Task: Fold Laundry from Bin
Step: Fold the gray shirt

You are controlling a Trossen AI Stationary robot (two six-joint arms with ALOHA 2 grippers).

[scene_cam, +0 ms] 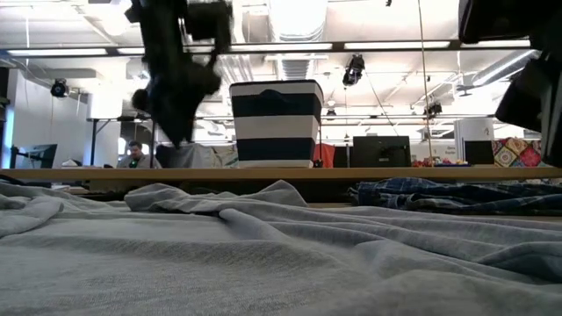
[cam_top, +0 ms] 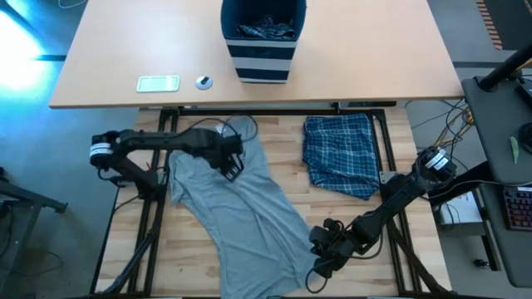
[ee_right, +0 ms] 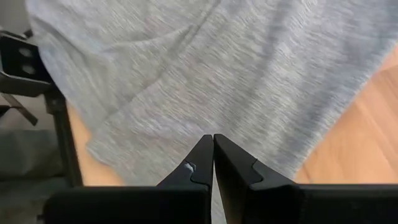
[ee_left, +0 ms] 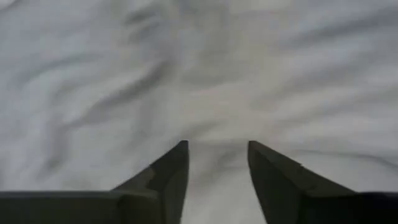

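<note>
While left gripper (ee_left: 217, 152) gapes over grey T-shirt (cam_top: 241, 208), right gripper (ee_right: 213, 146) pinched together, empty

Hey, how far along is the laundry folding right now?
Early on. Done: the plaid garment lies folded on the wooden table. In hand: the grey T-shirt is spread out, not folded. The left gripper is open over its upper part; the right gripper is shut at its lower edge, though no cloth shows between its fingers. Left: folding the T-shirt, plus the clothes visible in the striped bin.
</note>
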